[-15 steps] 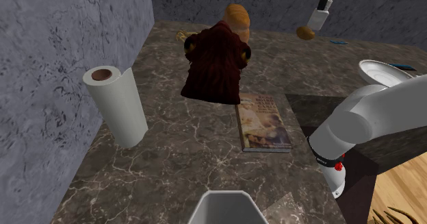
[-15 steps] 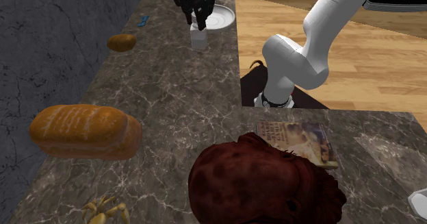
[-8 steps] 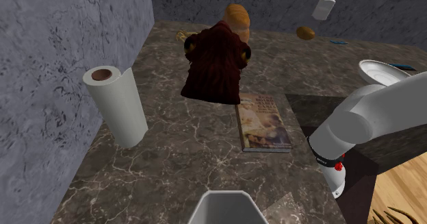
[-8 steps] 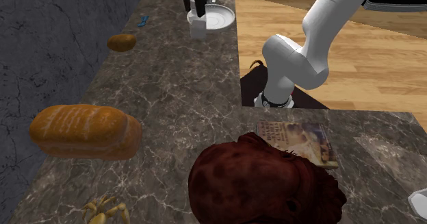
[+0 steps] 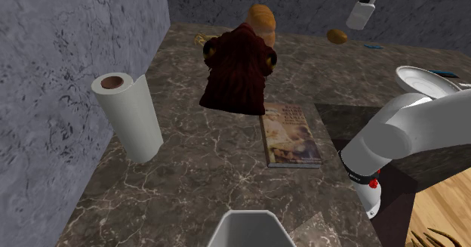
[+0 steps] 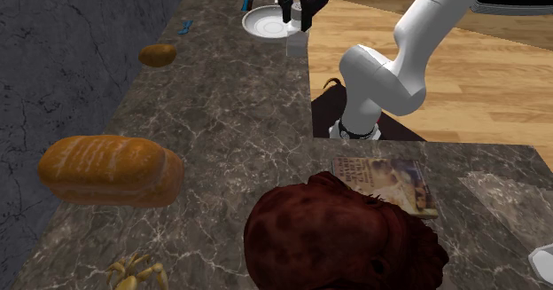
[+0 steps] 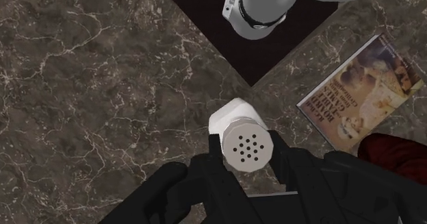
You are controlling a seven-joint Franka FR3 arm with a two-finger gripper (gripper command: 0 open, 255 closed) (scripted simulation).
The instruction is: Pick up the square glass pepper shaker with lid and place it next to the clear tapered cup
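Grey-blue veined walls close in the bench on two sides. The bench top is dark brown marble with pale veins, and it wraps in an L around the dark stand. Past the bench edge in the second exterior view lies a light wooden floor. The white arm rises from the stand and reaches over the far stretch of the bench.

A dark red heap sits mid-bench. Behind it, by the far wall, lies an orange-brown loaf. A paper roll stands upright near the side wall. A book lies flat between the heap and the stand. A white tapered cup stands at the shoulder view's lower edge, well apart from the arm's end.

A white plate rests at the far end of the bench. A small brown bun lies close to the wall, with a blue scrap beyond it. A small golden crab-like figure lies by the loaf.

The tool grips the shaker, a finger pressed to each side below its lid. The shaker is drawn white, and its round holed lid faces the wrist camera. It hangs tilted in the air, clear of the bench. In the second exterior view it is just beside the plate, over the bench edge.
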